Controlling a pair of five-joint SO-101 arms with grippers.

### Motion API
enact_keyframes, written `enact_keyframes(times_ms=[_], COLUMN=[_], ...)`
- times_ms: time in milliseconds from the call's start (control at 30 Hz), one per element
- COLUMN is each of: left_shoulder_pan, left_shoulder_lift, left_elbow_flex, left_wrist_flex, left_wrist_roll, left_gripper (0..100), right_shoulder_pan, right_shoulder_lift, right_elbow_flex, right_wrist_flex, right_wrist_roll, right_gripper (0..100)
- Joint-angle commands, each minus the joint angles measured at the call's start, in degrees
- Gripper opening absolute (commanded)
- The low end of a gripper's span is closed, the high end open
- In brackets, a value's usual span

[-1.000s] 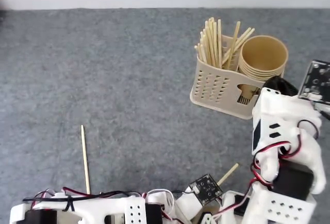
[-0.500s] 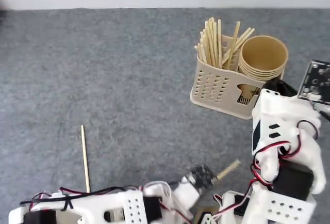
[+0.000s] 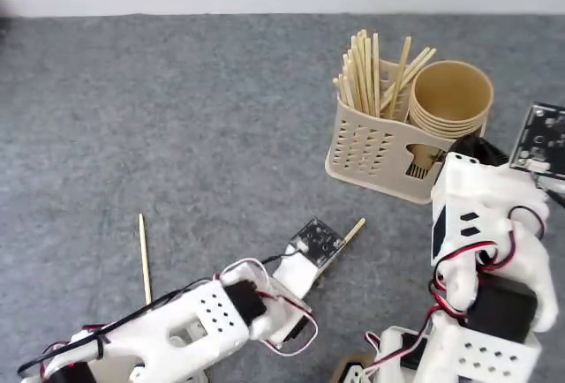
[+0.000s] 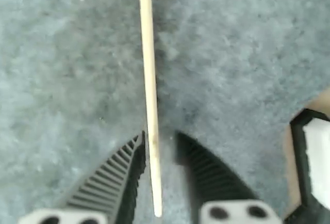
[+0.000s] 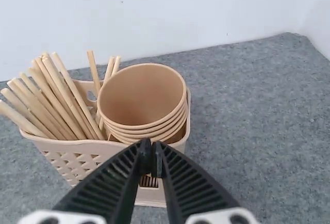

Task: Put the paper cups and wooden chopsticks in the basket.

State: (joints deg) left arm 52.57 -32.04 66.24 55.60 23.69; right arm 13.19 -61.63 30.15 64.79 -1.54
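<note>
The left fingers point(image 4: 124, 177) are parted around a chopstick point(image 4: 148, 79) that lies on the bench point(image 4: 62, 53). The right fingers point(image 5: 118, 182) sit together, empty, just short of the basket point(image 5: 67, 162). Next, I judge: carry it over the basket and let go.

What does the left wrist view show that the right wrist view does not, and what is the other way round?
Left wrist view: one chopstick between the fingers of the left hand, on the grey carpet.
Right wrist view: the basket holding a bundle of chopsticks in one compartment and stacked paper cups in the other, seen past the closed right hand, with a white wall behind.
Both: the same grey carpet under everything.
</note>
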Motion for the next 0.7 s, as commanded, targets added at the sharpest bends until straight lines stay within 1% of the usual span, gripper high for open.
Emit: enact_keyframes(times_ms=[0,67,233,300,467,667], left_shoulder_pan=[-0.5,-1.4,-4.0,-5.0,-7.2,-7.2], left_shoulder_lift=[-1.3,-1.3,-0.5,2.5,17.4,36.2], left_elbow_flex=[-7.4,-9.2,-9.4,-10.2,-17.8,-29.2], left_wrist_flex=[4.8,4.1,-4.0,-6.2,-6.8,-6.8], left_wrist_roll=[-0.5,-0.5,-0.6,-0.7,-0.8,-0.7], left_gripper=[26,27,24,22,21,21], right_shoulder_pan=[0.0,0.0,0.0,0.0,0.0,0.0], right_shoulder_lift=[-0.9,-0.9,-0.9,-0.9,-0.9,-0.9], right_elbow_flex=[-0.7,-0.6,-0.4,-0.4,-0.4,-0.4], right_wrist_flex=[0.0,0.0,0.0,0.0,0.1,0.1], right_wrist_roll=[-0.6,-0.6,-0.6,-0.6,-0.6,-0.6], right_gripper=[0.9,0.9,0.9,0.9,0.9,0.9])
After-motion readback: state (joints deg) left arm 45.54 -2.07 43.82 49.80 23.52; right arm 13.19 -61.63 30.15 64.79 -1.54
